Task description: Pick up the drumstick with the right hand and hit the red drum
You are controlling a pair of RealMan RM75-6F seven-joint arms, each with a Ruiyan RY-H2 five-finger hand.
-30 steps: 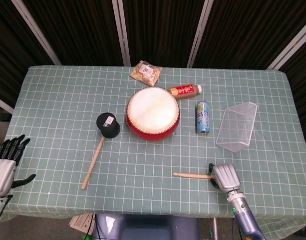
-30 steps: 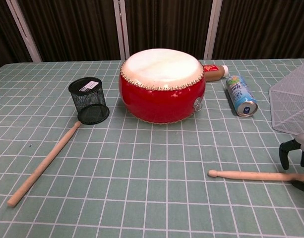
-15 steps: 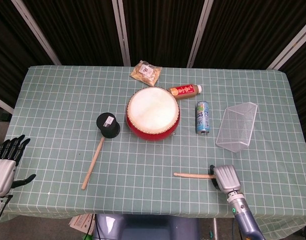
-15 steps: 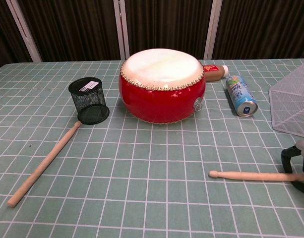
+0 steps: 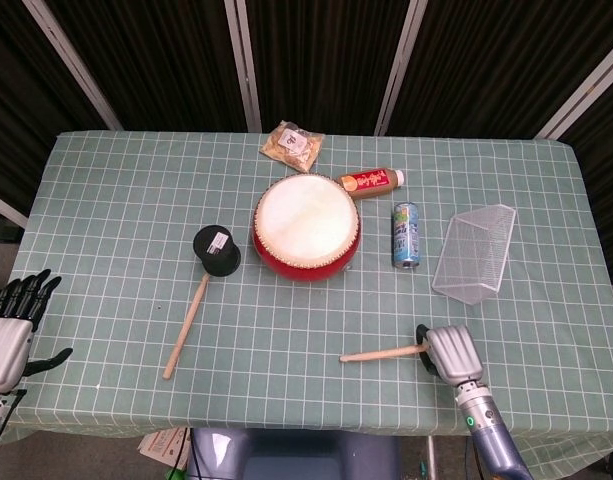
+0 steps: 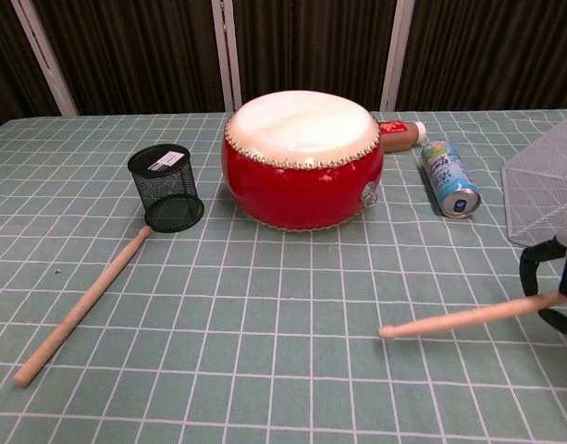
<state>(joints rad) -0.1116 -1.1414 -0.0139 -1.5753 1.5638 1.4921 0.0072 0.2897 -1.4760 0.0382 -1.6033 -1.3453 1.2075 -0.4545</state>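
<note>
near the table's (image 5: pixel 106 200) front edge toward the right corner, the right hand (image 5: pixel 448 352) grasps the drumstick (image 5: pixel 381 353) by its butt, tip tilted down to the cloth. the red drum (image 5: pixel 306 227) sits mid-table, well apart. the left hand (image 5: pixel 11 335) hangs off the front left corner, fingers apart, holding nothing.

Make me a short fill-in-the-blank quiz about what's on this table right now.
1. The right hand holds one end of a ____.
2. The blue can lies on its side between the red drum and the wire ____.
3. The black mesh cup stands on the drum's ____ side.

Missing words: drumstick; basket; left
</note>
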